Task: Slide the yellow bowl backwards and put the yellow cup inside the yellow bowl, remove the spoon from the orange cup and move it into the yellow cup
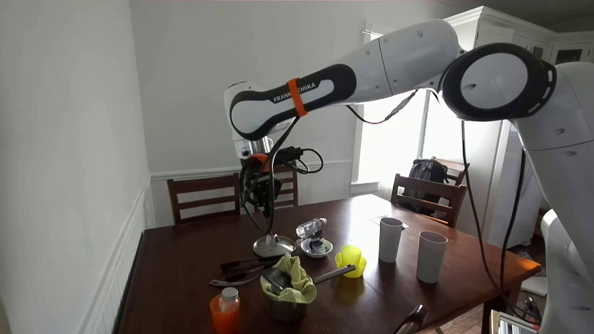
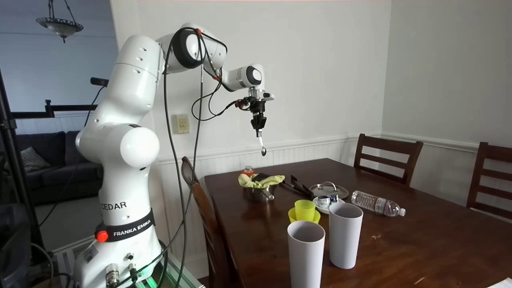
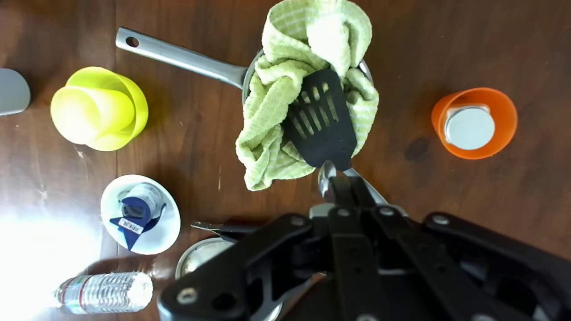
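High above the table my gripper point(image 2: 259, 134) is shut on the spoon point(image 2: 262, 145), which hangs bowl-end down in an exterior view. In the wrist view the spoon's shiny bowl end point(image 3: 327, 178) pokes out beside the fingertips; its handle is hidden by the fingers. The yellow cup point(image 3: 109, 111) sits tilted inside the yellow bowl point(image 3: 137, 100), left of the gripper in the wrist view. Both the yellow cup point(image 2: 305, 209) and the yellow bowl point(image 2: 292, 217) also show behind the white-grey cups. Over on the right of the wrist view, the orange cup point(image 3: 505, 133) holds a white-capped bottle point(image 3: 470, 128).
A pot with a green cloth point(image 3: 281, 116) and black spatula point(image 3: 323, 120) lies below the gripper, its handle point(image 3: 178, 55) pointing toward the yellow bowl. Nearby are a white dish point(image 3: 167, 227), a water bottle point(image 3: 107, 292), a lid point(image 2: 340, 191) and two tall white-grey cups point(image 2: 306, 256).
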Action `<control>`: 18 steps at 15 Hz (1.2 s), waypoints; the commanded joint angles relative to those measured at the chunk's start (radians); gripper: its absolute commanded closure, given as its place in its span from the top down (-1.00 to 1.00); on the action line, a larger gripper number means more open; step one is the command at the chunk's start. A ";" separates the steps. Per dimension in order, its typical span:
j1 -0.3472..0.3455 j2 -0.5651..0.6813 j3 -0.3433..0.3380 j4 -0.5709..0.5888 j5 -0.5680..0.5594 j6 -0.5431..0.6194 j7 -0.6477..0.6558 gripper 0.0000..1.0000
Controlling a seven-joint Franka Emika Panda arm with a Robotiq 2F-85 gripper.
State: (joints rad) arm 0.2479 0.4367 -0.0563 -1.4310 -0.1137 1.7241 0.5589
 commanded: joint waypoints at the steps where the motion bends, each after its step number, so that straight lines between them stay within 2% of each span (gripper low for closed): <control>1: -0.017 0.001 0.023 0.004 -0.009 -0.005 0.005 -0.93; 3: -0.024 -0.007 0.017 -0.007 -0.008 -0.007 0.007 -0.98; 9: -0.111 -0.164 -0.031 -0.243 0.018 0.039 0.141 -0.98; 12: -0.157 -0.246 -0.040 -0.370 0.002 0.065 0.148 -0.98; 18: -0.253 -0.415 -0.064 -0.664 -0.041 0.277 0.081 -0.98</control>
State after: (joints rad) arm 0.0322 0.1497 -0.1140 -1.9092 -0.1217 1.8811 0.6656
